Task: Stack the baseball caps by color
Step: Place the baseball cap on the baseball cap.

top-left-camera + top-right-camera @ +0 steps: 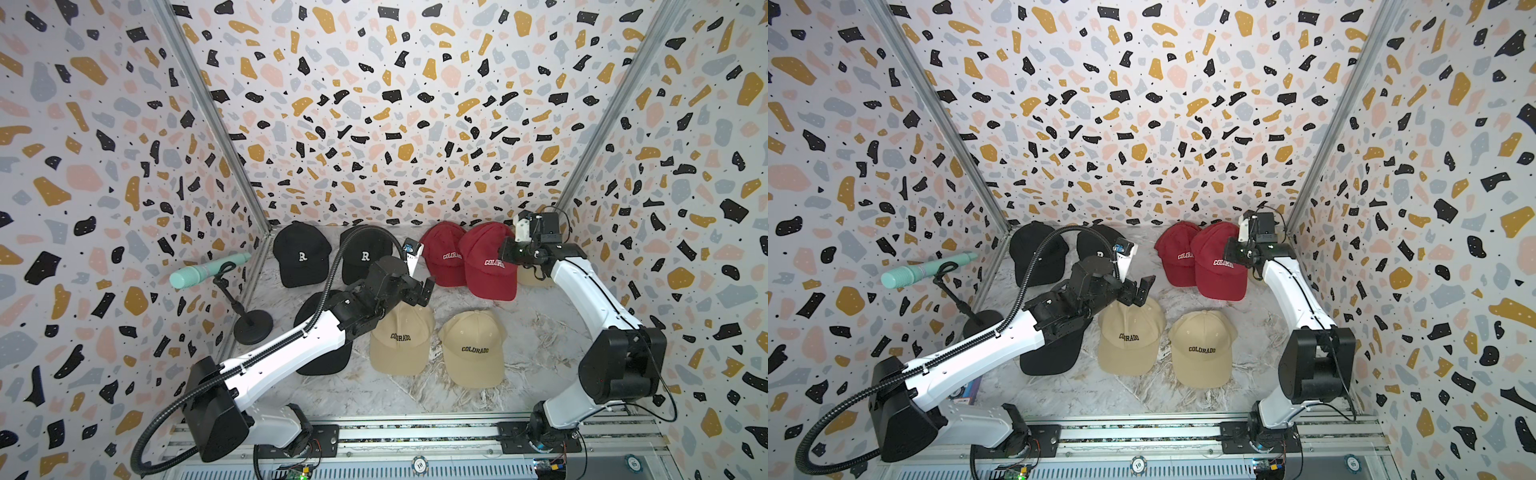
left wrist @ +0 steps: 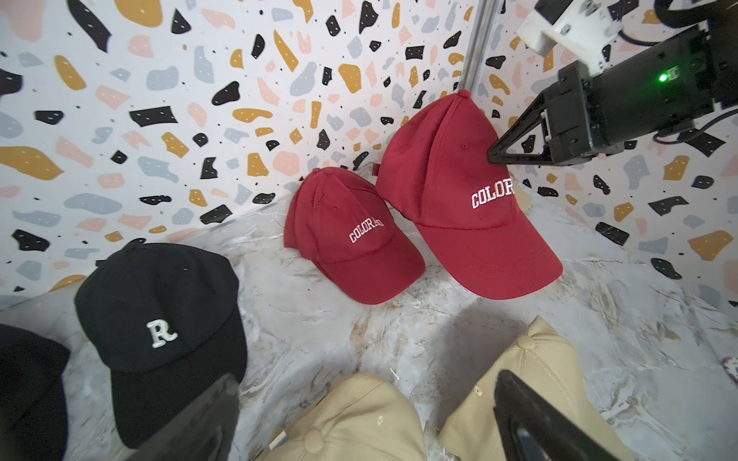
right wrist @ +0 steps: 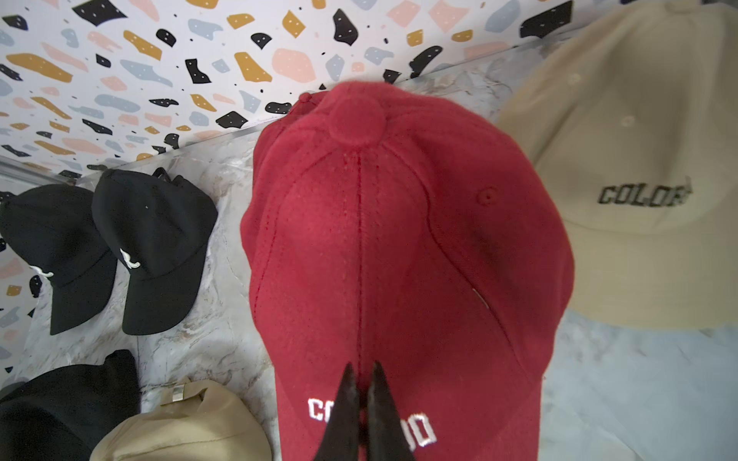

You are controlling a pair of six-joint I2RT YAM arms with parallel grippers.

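Dark red fabric "COLORADO" cap (image 1: 486, 270), near the worktop's (image 1: 540, 332) far right corner, is pinched at its front by the right end effector (image 1: 501, 251); its red twin (image 1: 441, 251) lies just beside, toward the left edge.

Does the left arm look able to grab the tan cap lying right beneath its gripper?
Probably yes. The left gripper hangs open well above the crown of that tan cap. Nothing lies between them, and no other cap covers it, so tilting downward and moving well down should reach it.
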